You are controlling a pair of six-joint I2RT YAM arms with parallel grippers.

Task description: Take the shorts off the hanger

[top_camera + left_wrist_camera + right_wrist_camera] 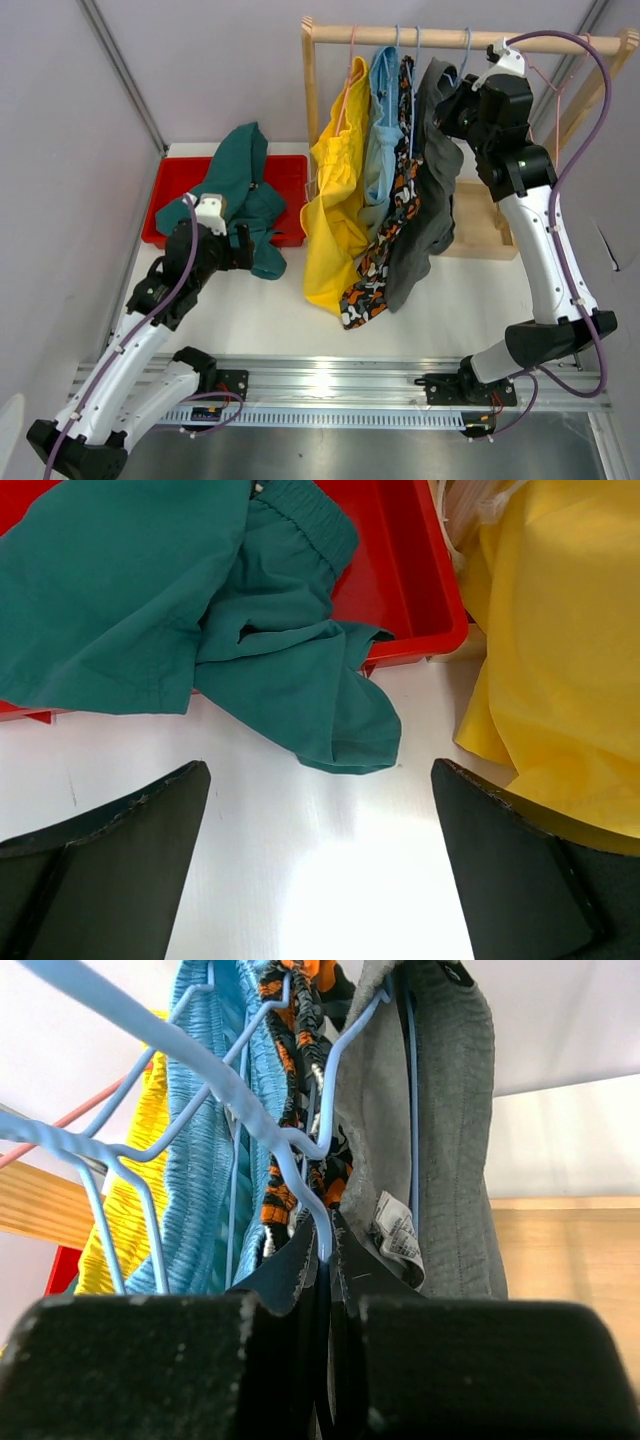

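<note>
Red bin (178,176) sits far left on the white counter (470,300). The wooden rack (330,33) stands far right of it, and a metal track (340,382) runs along the near edge.

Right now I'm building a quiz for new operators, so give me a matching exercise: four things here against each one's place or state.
1. green shorts
2. yellow shorts
3. left gripper
4. right gripper

a. shut on a hanger
b. hanging from the rail
c. spilling over the red bin's edge
d. open over the table

Pairs: 1-c, 2-b, 3-d, 4-a.
</note>
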